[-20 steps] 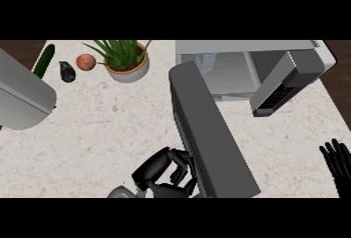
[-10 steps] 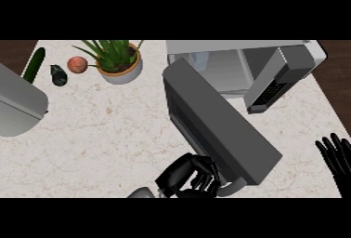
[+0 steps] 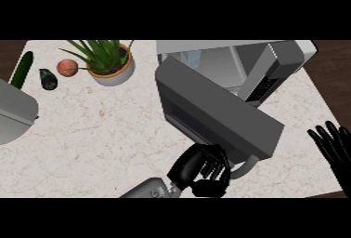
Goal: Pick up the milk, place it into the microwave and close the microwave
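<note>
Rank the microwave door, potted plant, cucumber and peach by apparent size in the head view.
1. microwave door, by far the largest
2. potted plant
3. cucumber, long but thin
4. peach, smallest

The door stands nearer the camera, which may exaggerate its lead.

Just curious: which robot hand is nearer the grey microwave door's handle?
Left. The left robot hand is at the curved grey handle of the microwave door; the right robot hand rests open farther right.
</note>
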